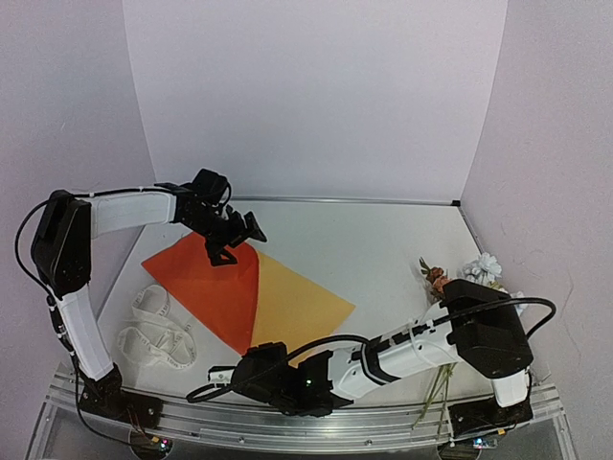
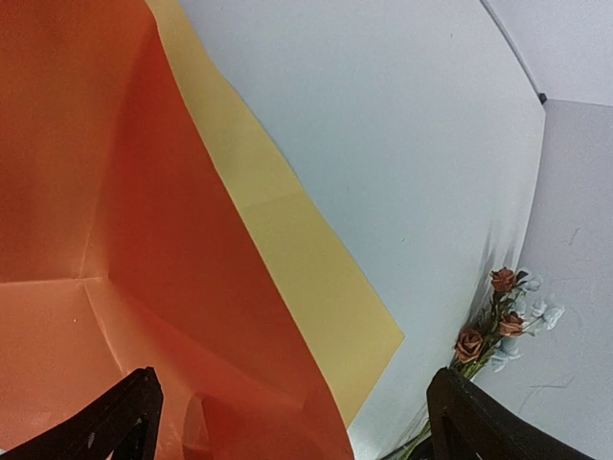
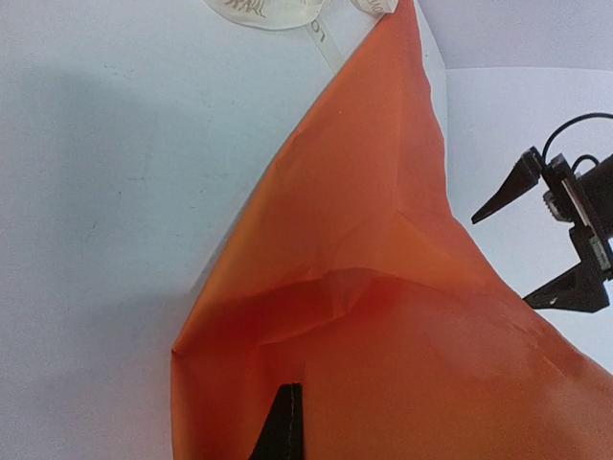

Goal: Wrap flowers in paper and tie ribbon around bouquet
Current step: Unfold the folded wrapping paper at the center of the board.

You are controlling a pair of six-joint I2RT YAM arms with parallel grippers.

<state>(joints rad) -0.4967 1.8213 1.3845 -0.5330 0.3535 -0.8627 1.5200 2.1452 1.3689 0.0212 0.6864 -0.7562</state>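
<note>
Black right tool [image 1: 257,356] sits lowest in the overhead view, at the near edge of the white desk [image 1: 383,240], with its arm stretched across from the right side. Its fingers are pressed together, pinching the near corner of the paper [image 1: 206,283]. The right wrist camera shows the orange sheet lifted into a creased, tent-like fold over one dark finger.

To the left of that, near the front left of the desk, the cream ribbon [image 1: 153,331] lies in loose loops just beside the paper's left edge.

The paper spreads over the middle of the desk. An orange flap covers the left half, and the yellow face shows on the right half.

Well apart from it, at the right side by the wall, the flowers [image 1: 460,273] lie flat, rust and pale blooms pointing away and thin green stems running back toward the right arm's base.

Farthest off, the left tool [image 1: 238,244] hangs above the paper's far corner, fingers spread wide, holding nothing
</note>
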